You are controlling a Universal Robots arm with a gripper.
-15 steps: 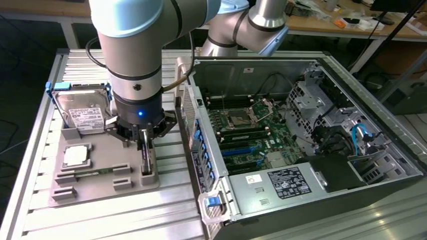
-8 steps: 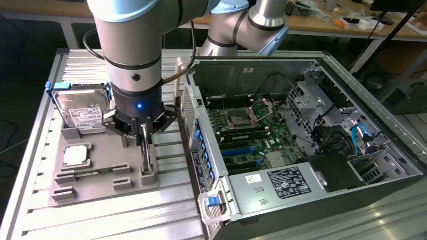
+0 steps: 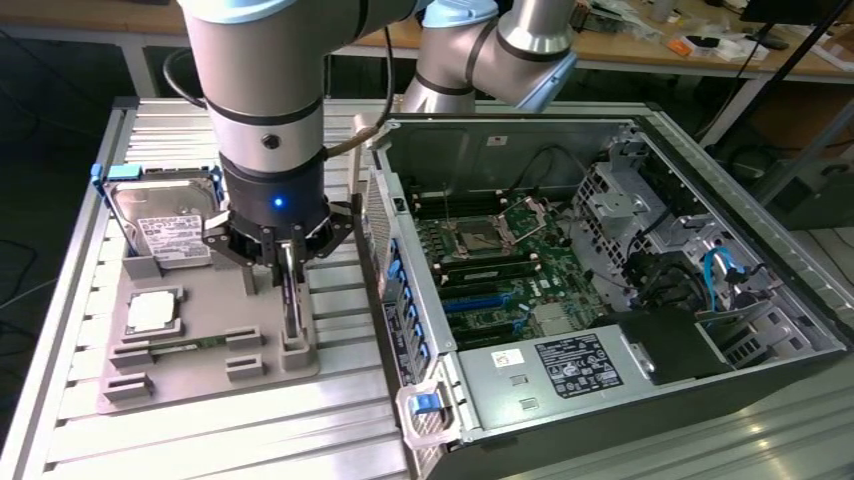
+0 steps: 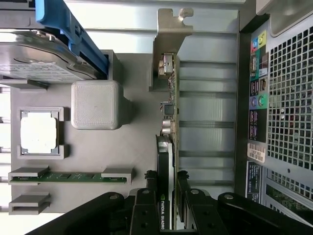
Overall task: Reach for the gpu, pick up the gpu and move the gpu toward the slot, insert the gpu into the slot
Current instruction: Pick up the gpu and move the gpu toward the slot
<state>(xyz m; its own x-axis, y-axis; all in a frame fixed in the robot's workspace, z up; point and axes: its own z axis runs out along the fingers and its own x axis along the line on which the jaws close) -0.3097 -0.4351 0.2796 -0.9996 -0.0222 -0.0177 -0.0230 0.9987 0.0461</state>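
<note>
1. Setting: a workshop with benches behind. A slatted aluminium tabletop (image 3: pixel 200 440) carries a grey fixture tray (image 3: pixel 200 385) on the exterior view's left and an open computer case (image 3: pixel 747 300) on its right.
2. The gpu (image 4: pixel 170 122) stands on edge in a holder at the tray side nearest the case. Its silver bracket (image 4: pixel 168 34) is at the end away from the gripper. We judge it seated in the holder, not lifted.
3. The gripper (image 4: pixel 166 181) straddles the card at its labelled fan part. It already pinches the card.
4. We judge the step in hand to be the lift. To do it well:
   - stay centred across the card's thickness;
   - keep pressing on the flat faces;
   - draw straight up, without tilt, so the lower edge does not bind in the holder.
5. The slot (image 3: pixel 481 297), a blue strip on the board inside the case, lies well apart from the card.
6. Views:
   - The wrist view gives the card edge-on, so we can check sideways alignment with the gripper.
   - The exterior view gives the arm's height over the tray, the case wall between tray and board, and the slot.
</note>
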